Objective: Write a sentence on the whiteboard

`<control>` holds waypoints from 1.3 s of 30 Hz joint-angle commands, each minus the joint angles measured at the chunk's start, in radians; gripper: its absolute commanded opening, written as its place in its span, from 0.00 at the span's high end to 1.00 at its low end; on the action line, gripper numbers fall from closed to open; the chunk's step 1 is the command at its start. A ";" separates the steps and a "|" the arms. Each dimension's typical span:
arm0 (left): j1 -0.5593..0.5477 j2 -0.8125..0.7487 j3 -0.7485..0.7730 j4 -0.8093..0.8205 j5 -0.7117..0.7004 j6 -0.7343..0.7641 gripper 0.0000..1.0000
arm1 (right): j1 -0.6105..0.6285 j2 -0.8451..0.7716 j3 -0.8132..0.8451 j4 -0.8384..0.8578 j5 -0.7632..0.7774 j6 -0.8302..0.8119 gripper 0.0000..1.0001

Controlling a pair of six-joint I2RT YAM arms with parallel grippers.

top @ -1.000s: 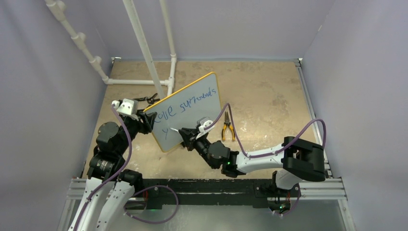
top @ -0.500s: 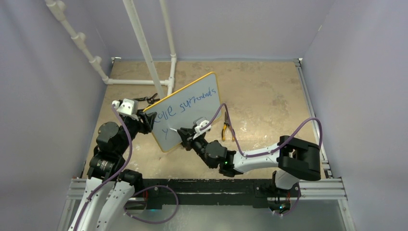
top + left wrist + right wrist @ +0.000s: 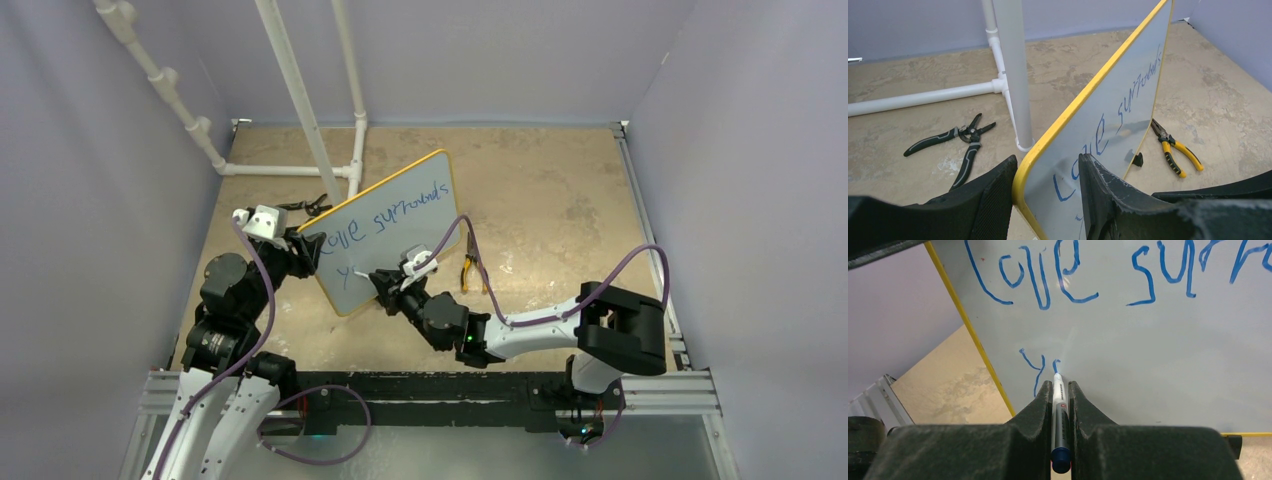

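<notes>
Beige mottled tabletop [image 3: 560, 200] met lilac walls [image 3: 500, 60]. Our left gripper [image 3: 1045, 165] clamped the yellow-framed whiteboard [image 3: 385, 240]. Our right gripper [image 3: 1060, 385] pinched a white marker [image 3: 1059, 405], and the blue sentence [image 3: 1038, 280] was partly cut off.

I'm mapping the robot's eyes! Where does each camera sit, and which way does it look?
Top: above and behind, looking down on the yellow-framed whiteboard; left arm and right arm show.
Left wrist: facing along the board's edge; left gripper clamps it.
Right wrist: facing the blue writing; right gripper holds a white marker.
All three share the whiteboard.
</notes>
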 commanded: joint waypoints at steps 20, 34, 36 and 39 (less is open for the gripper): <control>-0.001 -0.011 0.000 0.033 0.033 -0.001 0.53 | -0.007 -0.032 0.043 0.017 0.114 -0.071 1.00; -0.001 -0.011 -0.001 0.033 0.036 -0.003 0.53 | -0.008 -0.007 0.092 0.069 0.083 -0.121 1.00; -0.001 -0.011 0.000 0.033 0.037 -0.003 0.53 | -0.008 0.002 0.097 0.071 0.068 -0.119 1.00; -0.001 -0.011 -0.001 0.033 0.036 -0.002 0.53 | -0.008 0.017 0.105 0.070 0.053 -0.119 1.00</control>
